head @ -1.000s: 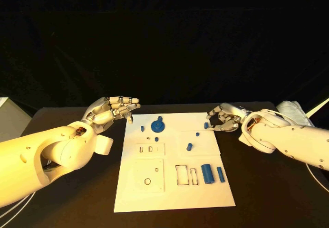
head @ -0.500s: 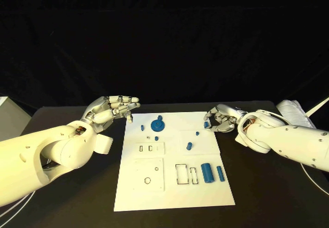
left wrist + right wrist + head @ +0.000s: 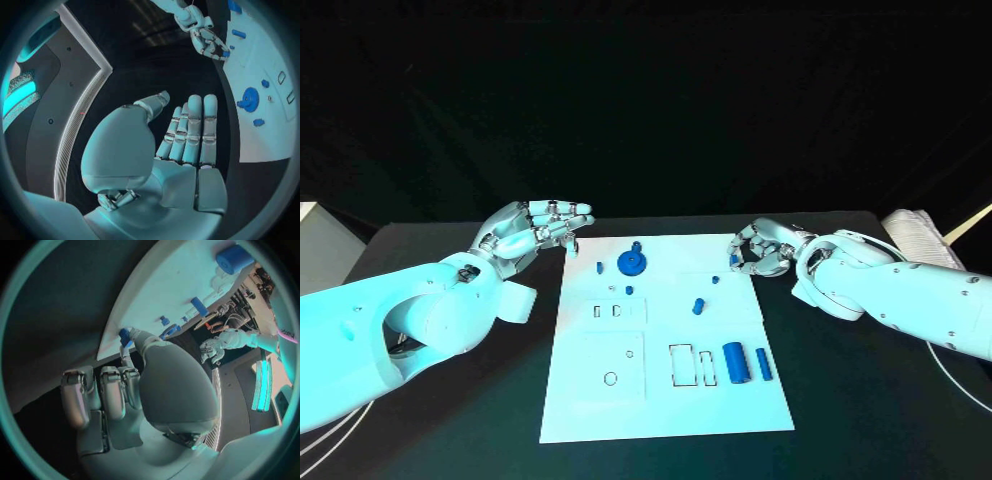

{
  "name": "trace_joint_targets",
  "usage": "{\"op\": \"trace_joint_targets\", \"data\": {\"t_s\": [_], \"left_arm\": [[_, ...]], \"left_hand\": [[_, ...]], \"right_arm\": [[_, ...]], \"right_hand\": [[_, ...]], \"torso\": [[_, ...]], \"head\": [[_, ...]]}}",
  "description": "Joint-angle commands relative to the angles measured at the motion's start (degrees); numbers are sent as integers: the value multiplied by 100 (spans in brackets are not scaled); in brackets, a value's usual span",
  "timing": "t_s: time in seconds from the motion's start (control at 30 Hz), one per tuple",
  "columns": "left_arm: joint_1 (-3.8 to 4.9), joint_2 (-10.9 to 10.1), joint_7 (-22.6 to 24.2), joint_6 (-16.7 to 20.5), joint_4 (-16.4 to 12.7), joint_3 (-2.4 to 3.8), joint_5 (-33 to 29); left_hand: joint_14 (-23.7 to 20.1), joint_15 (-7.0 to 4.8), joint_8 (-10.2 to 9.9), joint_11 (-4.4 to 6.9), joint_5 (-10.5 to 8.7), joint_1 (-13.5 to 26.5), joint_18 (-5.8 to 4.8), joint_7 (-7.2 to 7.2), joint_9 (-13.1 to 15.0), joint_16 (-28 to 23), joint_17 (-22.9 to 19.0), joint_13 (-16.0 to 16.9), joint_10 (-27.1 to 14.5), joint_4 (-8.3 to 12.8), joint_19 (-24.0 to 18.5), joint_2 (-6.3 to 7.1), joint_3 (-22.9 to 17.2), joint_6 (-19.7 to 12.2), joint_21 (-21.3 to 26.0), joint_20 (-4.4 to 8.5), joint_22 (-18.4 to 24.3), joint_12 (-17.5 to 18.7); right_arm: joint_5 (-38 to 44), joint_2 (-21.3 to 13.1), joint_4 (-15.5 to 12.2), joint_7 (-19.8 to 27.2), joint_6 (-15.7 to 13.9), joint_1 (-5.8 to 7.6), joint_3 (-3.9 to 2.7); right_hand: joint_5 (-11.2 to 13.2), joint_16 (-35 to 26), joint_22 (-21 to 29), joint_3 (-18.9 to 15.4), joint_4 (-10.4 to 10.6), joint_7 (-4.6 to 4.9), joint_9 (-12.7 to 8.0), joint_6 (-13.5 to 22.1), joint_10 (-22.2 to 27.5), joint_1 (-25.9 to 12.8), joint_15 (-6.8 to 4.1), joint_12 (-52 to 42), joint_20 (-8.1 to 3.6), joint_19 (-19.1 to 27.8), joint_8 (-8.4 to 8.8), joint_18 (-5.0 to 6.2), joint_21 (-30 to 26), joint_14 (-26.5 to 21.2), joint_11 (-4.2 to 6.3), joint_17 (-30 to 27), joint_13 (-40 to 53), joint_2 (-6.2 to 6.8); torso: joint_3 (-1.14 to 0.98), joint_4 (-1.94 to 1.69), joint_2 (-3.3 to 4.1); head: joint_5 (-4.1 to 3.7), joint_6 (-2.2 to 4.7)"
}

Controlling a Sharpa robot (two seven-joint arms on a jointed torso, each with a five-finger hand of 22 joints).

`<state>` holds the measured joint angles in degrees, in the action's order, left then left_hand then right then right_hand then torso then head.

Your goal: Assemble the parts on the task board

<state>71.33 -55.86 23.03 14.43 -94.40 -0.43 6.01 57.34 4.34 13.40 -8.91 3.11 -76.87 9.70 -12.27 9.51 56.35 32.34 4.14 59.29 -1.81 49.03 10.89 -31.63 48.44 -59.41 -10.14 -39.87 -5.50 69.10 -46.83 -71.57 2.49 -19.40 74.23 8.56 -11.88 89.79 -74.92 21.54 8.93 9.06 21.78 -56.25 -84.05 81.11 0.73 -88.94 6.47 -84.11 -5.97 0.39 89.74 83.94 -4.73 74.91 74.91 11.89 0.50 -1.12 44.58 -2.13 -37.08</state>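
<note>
The white task board lies mid-table. On it are a blue gear, a thick blue cylinder, a thin blue bar and several small blue pegs. My right hand sits at the board's far right edge. Its thumb and a finger pinch a small blue peg, which also shows in the right wrist view. The other fingers are curled under. My left hand hovers at the board's far left corner, fingers together, holding nothing.
Rectangular slots and a raised plate with holes mark the board's near half. A pale bundle lies at the table's far right. A white box stands at the left edge.
My right hand has edged a little left and its fingers have closed tighter round the small peg. The left hand has not moved.
</note>
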Motion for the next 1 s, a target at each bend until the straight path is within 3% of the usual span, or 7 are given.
{"op": "trace_joint_targets", "data": {"t_s": [0.03,0.83,1.0], "left_arm": [[3,-1,35,-99,-17,3,13],[3,-15,25,-103,-20,3,14],[3,-22,24,-101,-24,3,14]], "left_hand": [[5,26,-20,8,-24,1,86,-4,6,14,-6,8,-29,-6,-42,-43,-22,-38,-24,-9,-5,0],[3,26,-20,7,-24,-1,86,-6,8,12,-15,9,-33,-4,-51,-44,-25,-40,-30,-10,-7,-1],[3,26,-20,7,-24,-1,86,-6,8,12,-15,9,-33,-4,-51,-44,-25,-40,-30,-10,-7,-1]], "right_arm": [[59,20,19,-33,-3,-9,1],[59,81,123,-50,4,-28,1],[59,92,119,-28,-2,-38,1]], "right_hand": [[-24,21,-1508,42,-6,3,10,-60,-515,-6,-50,-21,-16,-589,-23,-39,26,606,31,1509,1430,-54],[-11,21,-1508,55,-8,-1,8,-72,-523,-21,-57,-30,-24,-589,-29,-39,26,606,38,1509,1438,-42],[9,21,-1508,113,-13,-46,18,-170,-545,-53,-91,-52,-51,-589,-88,-39,26,606,70,1509,1459,-55]], "torso": [[-5,0,-1],[-9,-1,1],[-9,3,2]], "head": [[8,-10],[1,-15],[4,-30]]}}
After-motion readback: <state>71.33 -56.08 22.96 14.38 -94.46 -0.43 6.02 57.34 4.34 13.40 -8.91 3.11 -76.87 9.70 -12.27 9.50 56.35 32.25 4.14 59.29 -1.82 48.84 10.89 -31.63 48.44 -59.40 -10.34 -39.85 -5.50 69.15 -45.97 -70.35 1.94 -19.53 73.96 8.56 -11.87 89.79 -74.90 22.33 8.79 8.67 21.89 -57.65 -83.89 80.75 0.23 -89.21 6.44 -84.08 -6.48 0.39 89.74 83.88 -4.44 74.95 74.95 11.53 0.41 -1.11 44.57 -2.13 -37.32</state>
